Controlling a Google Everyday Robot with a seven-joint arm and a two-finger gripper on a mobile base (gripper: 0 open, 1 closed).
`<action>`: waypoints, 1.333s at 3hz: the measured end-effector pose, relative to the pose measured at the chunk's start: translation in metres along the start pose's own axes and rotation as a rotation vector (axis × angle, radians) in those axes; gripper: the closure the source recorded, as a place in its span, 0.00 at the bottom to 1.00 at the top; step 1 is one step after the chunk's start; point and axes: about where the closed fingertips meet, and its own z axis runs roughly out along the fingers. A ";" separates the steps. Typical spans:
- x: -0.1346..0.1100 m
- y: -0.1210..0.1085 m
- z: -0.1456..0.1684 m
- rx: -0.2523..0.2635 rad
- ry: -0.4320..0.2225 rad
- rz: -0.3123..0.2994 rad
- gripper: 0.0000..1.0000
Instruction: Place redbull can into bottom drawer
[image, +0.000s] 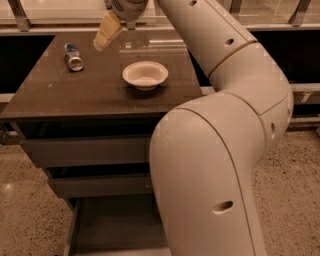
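bulky arm (210, 175) bends upward, claw (102, 42) held high, tilted down-left.

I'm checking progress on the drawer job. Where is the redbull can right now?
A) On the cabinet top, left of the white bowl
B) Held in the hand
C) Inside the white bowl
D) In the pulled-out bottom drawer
A: the redbull can lies on its side on the cabinet top, left of the white bowl. The hand hovers apart from it, up and to its right, and the bottom drawer is far below.

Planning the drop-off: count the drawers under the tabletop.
3, stacked: top drawer and middle drawer shut, bottom drawer pulled open; the arm hides their right ends. The gripper hovers above the tabletop, near the redbull can.
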 end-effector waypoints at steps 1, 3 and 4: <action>-0.040 -0.011 0.035 0.050 -0.134 0.162 0.00; -0.100 -0.011 0.068 0.056 -0.300 0.391 0.00; -0.100 -0.010 0.069 0.056 -0.300 0.390 0.00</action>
